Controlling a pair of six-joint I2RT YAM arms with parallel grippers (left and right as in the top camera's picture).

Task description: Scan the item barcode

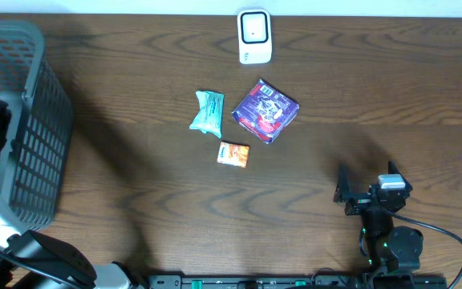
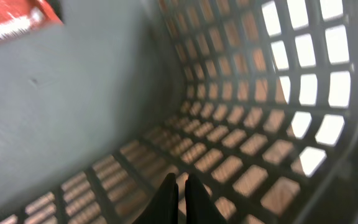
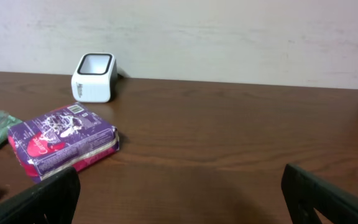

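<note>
Since neither gripper holds anything, you are at a later step: choosing and grasping the next item. Your right gripper (image 1: 366, 175) hangs with jaws wide apart, well short of the purple pack (image 1: 265, 111). The pack lies flat mid-table, below the scanner (image 1: 254, 36). Your left gripper (image 2: 178, 186) is pinched together inside the basket (image 1: 22, 120). Next, reach for the glossy pack; a pale patch at its far corner may be the barcode.
</note>
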